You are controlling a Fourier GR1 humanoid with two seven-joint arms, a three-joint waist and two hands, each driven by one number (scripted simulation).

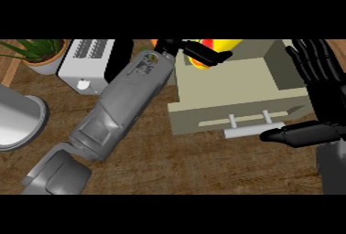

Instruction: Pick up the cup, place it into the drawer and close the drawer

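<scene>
The cup (219, 49), yellow with red and orange patches, sits at the far end of the open drawer (229, 87), just over its back edge, and is only partly visible. The left robot hand (196, 51) has its black fingers curled round the cup from the near side, hiding much of it. The left forearm (125, 100), grey, runs diagonally from the near left part of the worktop (202, 169) up to that hand, crossing beside the drawer's left wall.

The drawer is a pale beige box, pulled out toward the worktop's near edge; its inside shows bare beige floor in front of the cup. A pale bar handle (246, 130) on two posts runs along its front face.

The right robot hand (317, 82) stands along the drawer's right side, fingers straight and spread, pointing to the far edge; its thumb (297, 135) lies level just beside the handle's right end. Whether it touches the handle cannot be told.

At the far left corner stand a potted plant (37, 52) and, beside it, a white toaster (88, 64). A grey round vessel (17, 119) shows at the left edge of the wood-grain worktop.
</scene>
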